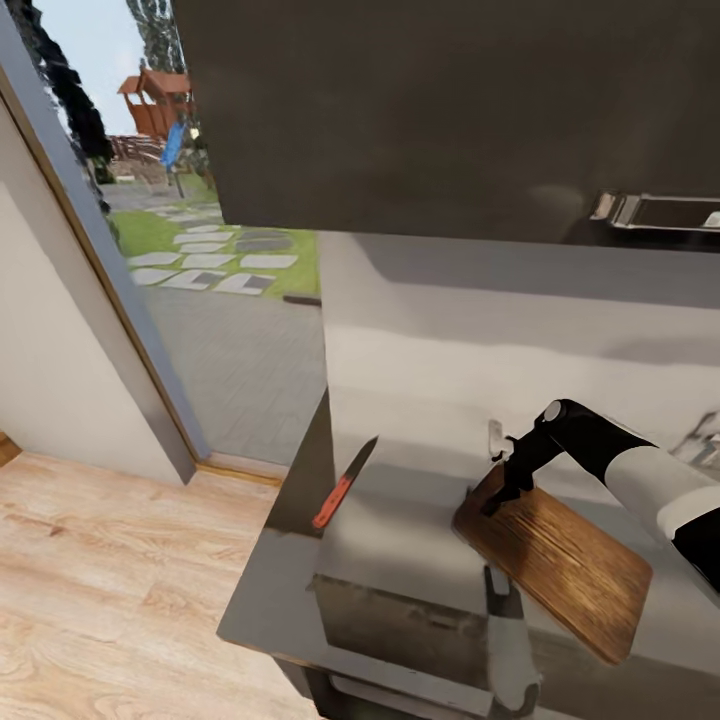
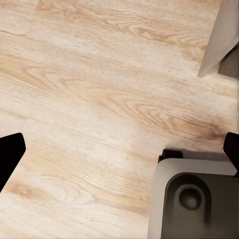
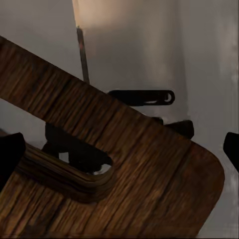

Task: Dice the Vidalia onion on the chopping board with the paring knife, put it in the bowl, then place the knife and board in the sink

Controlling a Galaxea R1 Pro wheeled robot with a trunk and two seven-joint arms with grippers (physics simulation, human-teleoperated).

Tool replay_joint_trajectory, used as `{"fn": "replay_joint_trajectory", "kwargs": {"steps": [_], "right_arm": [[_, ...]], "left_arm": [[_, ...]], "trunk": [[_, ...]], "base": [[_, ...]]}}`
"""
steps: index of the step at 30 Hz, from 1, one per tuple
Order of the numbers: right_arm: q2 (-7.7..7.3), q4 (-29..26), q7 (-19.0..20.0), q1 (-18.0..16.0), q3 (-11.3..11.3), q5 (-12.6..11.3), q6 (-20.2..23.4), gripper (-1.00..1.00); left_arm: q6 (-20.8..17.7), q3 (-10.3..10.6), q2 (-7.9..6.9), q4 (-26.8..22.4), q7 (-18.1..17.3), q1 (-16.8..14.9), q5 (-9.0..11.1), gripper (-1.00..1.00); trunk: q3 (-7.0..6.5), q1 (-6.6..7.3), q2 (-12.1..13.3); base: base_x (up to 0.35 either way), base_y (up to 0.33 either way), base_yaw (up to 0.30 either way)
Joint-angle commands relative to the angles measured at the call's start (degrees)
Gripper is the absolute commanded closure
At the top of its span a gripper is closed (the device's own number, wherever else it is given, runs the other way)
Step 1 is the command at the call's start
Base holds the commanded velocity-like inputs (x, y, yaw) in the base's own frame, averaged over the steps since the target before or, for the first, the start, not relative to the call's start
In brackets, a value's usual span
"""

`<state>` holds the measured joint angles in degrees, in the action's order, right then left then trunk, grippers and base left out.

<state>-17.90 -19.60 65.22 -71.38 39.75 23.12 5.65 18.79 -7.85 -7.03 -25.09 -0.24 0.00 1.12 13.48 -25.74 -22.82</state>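
The brown wooden chopping board (image 1: 560,565) lies on the grey countertop (image 1: 400,520), seen close up as the board (image 3: 149,169) in the right wrist view with its handle slot showing. My right gripper (image 1: 500,492) is at the board's handle end, and this gripper (image 3: 119,149) is open, its fingertips (image 3: 10,157) wide apart over the board. The red-handled paring knife (image 1: 342,483) lies alone near the countertop's left end. My left gripper (image 2: 119,149) hangs open over the wood floor (image 2: 99,89). The onion, bowl and sink are out of view.
A glossy black upper cabinet (image 1: 450,110) hangs over the worktop. The counter ends at the left by a glass door (image 1: 210,270) to the garden. Pale wood floor (image 1: 110,590) lies in front. My base (image 2: 194,199) shows below the left gripper. A pale reflection of my arm shows at the counter's front.
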Motion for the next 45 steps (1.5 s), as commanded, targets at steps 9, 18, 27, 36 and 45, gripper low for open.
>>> {"fn": "replay_joint_trajectory", "kwargs": {"steps": [9,18,27,36,45], "right_arm": [[0.01,-0.2,0.2,0.0,0.0,0.1,0.6,-1.0],[0.11,-0.2,0.1,0.0,0.1,0.1,0.6,-1.0],[0.19,-0.2,-0.8,0.0,0.1,0.1,0.7,-1.0],[0.23,-0.2,-2.3,0.0,0.1,0.1,0.7,-1.0],[0.23,-0.2,-3.4,0.0,0.1,0.0,0.7,-1.0]], "left_arm": [[0.1,-0.1,0.0,-0.1,0.0,0.0,0.1,-1.0],[0.1,-0.1,0.0,-0.1,0.0,0.0,0.1,-1.0],[0.1,-0.1,0.0,-0.2,0.0,0.0,0.1,-1.0],[0.1,-0.1,0.0,-0.2,0.0,0.0,0.1,-1.0],[0.1,-0.1,0.0,-0.1,0.0,0.0,0.1,-1.0]], "trunk": [[0.89,-0.05,-0.1],[1.31,-0.05,-0.1],[1.33,-0.05,-0.1],[1.38,-0.05,-0.1],[1.77,-0.05,-0.1]], "base": [[0.063,-0.064,0.0],[0.001,-0.001,0.0],[0.0,0.0,0.0],[0.0,0.0,0.0],[0.0,0.0,0.0]]}}
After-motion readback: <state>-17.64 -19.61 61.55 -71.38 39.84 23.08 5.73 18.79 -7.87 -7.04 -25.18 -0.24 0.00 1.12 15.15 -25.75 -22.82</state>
